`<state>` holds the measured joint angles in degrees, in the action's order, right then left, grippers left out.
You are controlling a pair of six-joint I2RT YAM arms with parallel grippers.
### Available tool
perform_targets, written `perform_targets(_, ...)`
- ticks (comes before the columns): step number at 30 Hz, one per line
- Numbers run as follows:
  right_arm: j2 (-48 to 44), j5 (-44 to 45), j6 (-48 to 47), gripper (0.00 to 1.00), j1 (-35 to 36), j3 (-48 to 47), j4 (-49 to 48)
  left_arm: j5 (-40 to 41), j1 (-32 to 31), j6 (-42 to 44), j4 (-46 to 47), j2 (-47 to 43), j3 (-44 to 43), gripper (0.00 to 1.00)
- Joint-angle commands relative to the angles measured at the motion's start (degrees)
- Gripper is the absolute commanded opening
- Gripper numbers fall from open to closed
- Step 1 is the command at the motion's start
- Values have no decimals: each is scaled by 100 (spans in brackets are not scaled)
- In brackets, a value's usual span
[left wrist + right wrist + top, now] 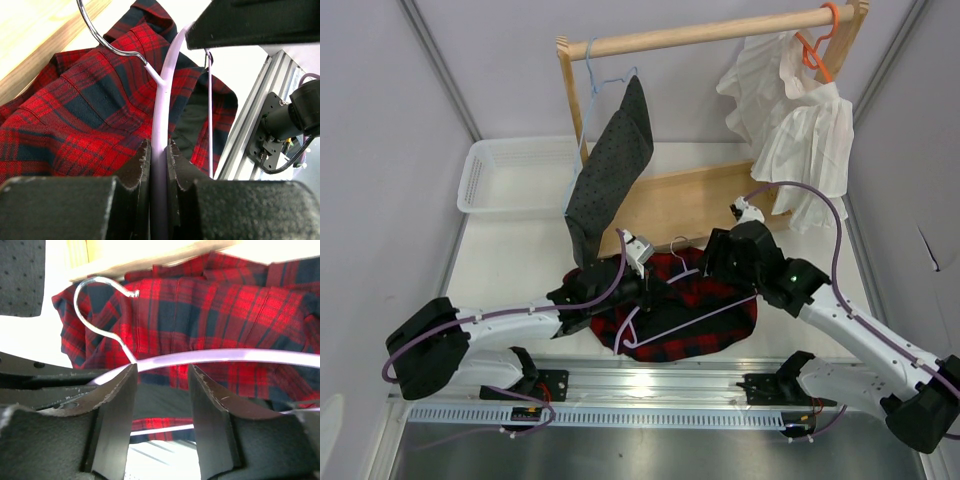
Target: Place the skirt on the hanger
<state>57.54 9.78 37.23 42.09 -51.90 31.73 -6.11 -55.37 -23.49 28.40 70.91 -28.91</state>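
At the far left of the desk (pixel 510 270) sits a white basket (pixel 505 180). Right of it, a dark grey speckled garment (pixel 615 160) hangs from a light blue hanger (pixel 595 75) on the wooden rail (pixel 710 33). Toward the near edge, about mid-desk, the skirt (pixel 710 330) lies in a crumpled heap, red-and-navy plaid up, with some black lining showing. The hanger (pixel 161 115) is held in the air above it, its silver hook pointing to the far side. The left gripper (pixel 159 167) is clamped on one lilac arm of the hanger, just below the base of the hook. The right gripper (pixel 160 377) is over the skirt's right part with its jaws apart. The hanger's other arm runs across the gap at its fingertips, not pinched. At the far right, a white ruffled garment (pixel 805 130) hangs from an orange hanger (pixel 820 45).
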Motion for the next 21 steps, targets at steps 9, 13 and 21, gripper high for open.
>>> perform_targets(9, 108, -1892, -1131, 52, -420, 83, -1248, -101, -61, 81, 605, 115, -300, 0)
perform_targets(13, 249, -1823, -1183, 51, -420, -13, -1003, -110, -61, 116, 623, 133, -309, 0)
perform_targets(21, -120, -1884, -1209, 50, -631, 118, -835, -145, -52, 186, 658, 72, -194, 0)
